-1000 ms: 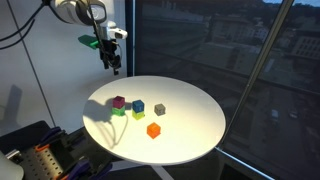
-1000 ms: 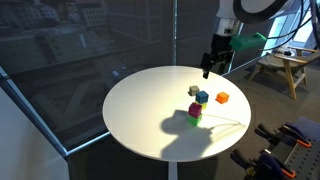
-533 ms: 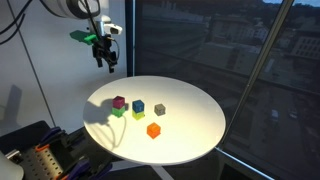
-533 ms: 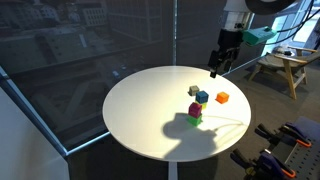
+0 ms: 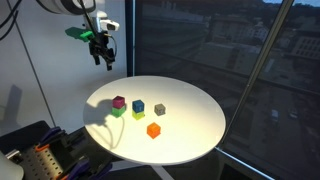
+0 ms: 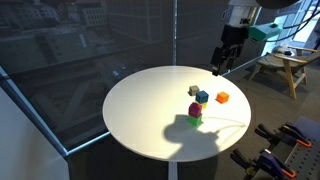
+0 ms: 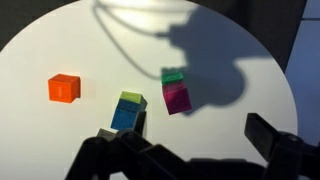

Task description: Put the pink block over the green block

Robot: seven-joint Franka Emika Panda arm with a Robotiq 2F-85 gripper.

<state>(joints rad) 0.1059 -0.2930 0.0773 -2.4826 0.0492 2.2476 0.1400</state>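
Note:
The pink block rests on top of the green block near one side of the round white table. Both also show in an exterior view, pink over green. In the wrist view the pink block covers most of the green block. My gripper is open and empty, high above the table's edge and away from the blocks. It also shows in an exterior view and in the wrist view.
A blue cube sits on a yellow-green cube beside the stack. A grey cube and an orange cube lie apart on the table. Dark windows surround the table.
My gripper has risen and drawn back from the table. The blocks have not moved.

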